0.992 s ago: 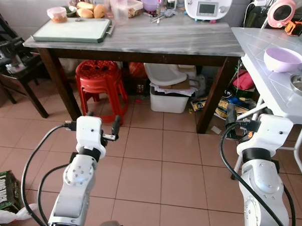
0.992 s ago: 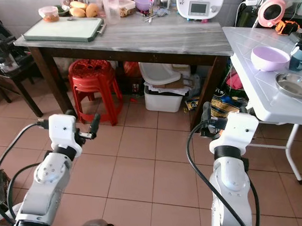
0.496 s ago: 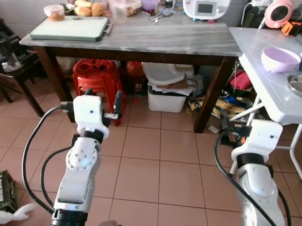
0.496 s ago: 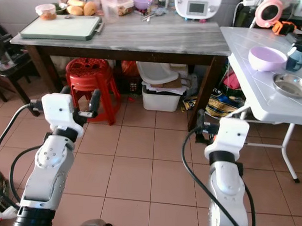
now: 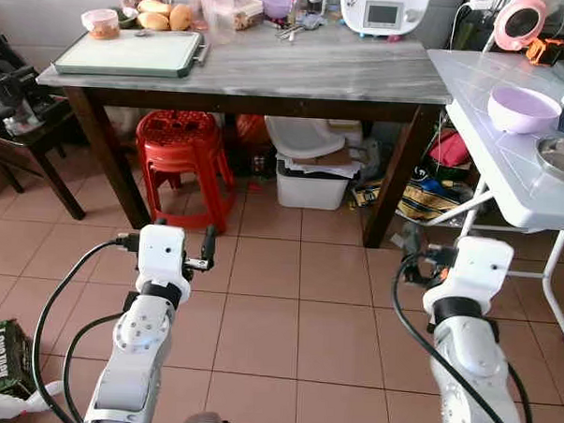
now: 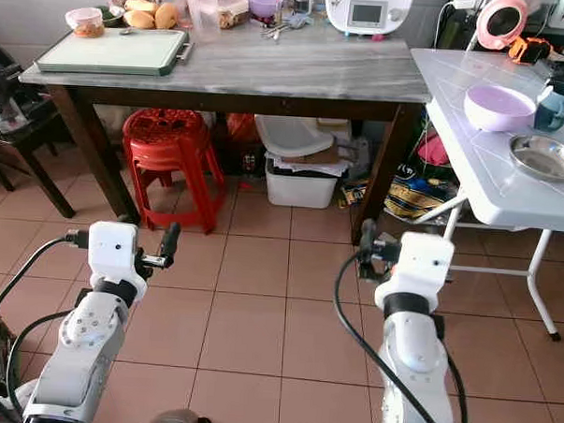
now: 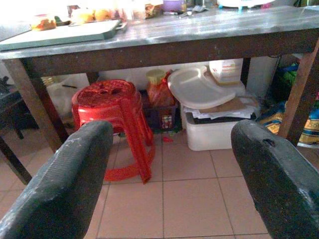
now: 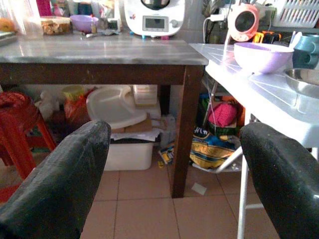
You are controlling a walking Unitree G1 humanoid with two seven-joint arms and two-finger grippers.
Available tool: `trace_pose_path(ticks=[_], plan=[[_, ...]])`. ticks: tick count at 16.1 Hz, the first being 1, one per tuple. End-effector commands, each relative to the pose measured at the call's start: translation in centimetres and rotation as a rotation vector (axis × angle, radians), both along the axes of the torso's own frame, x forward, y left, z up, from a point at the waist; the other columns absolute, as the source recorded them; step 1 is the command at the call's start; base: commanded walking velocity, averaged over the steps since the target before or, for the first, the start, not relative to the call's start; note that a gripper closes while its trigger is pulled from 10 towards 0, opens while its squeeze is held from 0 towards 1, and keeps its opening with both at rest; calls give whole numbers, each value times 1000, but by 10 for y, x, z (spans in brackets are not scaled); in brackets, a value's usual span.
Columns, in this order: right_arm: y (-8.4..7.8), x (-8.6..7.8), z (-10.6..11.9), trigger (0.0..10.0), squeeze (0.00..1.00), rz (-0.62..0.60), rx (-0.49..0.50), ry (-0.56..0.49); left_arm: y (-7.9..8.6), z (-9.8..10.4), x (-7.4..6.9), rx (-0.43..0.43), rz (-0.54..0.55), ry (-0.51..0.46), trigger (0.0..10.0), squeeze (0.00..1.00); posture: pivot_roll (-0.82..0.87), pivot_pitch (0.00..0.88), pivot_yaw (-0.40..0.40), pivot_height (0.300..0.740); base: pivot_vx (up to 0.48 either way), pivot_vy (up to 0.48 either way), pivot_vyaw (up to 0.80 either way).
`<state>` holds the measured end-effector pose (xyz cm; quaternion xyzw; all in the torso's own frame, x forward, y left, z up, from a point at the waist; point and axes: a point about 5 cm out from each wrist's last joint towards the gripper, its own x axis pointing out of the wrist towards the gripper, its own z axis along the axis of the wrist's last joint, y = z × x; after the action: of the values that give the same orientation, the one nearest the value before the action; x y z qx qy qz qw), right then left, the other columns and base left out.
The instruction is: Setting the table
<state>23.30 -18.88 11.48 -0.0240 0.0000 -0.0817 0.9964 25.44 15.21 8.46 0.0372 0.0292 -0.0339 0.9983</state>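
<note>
Setting: tiled kitchen floor; a dark-legged marble-topped table [image 5: 298,67] stands ahead, and a white folding table [image 5: 508,175] runs along the robot's right.

Under the marble table: red stool [image 5: 184,146], white storage bin [image 5: 311,185].

On the marble table: green-rimmed cutting board [image 5: 134,53], its long axis running along the table's length and its handle pointing toward the table's middle; bread rolls, a small purple bowl and a white appliance [image 5: 384,10] at the back.

On the white table: lilac bowl [image 5: 523,110], upright, mouth up; steel dish [image 5: 563,156] just beside it, nearer the robot; teal mug [image 6: 558,105] close behind the dish.

Left gripper [image 5: 182,245]: fingers apart, holding nothing, raised over bare floor, well apart from both tables.

Right gripper [image 6: 379,248]: fingers apart, holding nothing, aimed toward the gap between the two tables.

Hazards, as judged: the right arm is near the folding table's edge and leg, so a turn or step could knock that light table and slide the bowl, dish or mug. The stool and bin crowd any close approach to the marble table.
</note>
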Motion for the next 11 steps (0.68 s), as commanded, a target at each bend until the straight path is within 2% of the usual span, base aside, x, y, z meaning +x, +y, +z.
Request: trace_pose_path(ticks=[1,2,5,9,11], plan=[[1,-1,-3,10000,0,-6,-5,5,1,0,2,11,-10,1,10000,0,-39,0,37,740,0,0,0],[1,-1,-4,10000,0,-7,-4,7,1,0,2,11,-11,1,10000,0,-39,0,37,740,0,0,0],[3,-7,-26,10000,0,-24,24,72,-1,-5,0,11,-18,25,10000,0,-31,0,29,740,0,0,0],[7,-9,-32,10000,0,-4,23,86,-1,-6,0,-8,-24,24,10000,0,-31,0,31,740,0,0,0],[5,-10,-33,10000,0,-9,20,84,-4,-3,0,-23,-65,10,10000,0,-31,0,34,740,0,0,0]])
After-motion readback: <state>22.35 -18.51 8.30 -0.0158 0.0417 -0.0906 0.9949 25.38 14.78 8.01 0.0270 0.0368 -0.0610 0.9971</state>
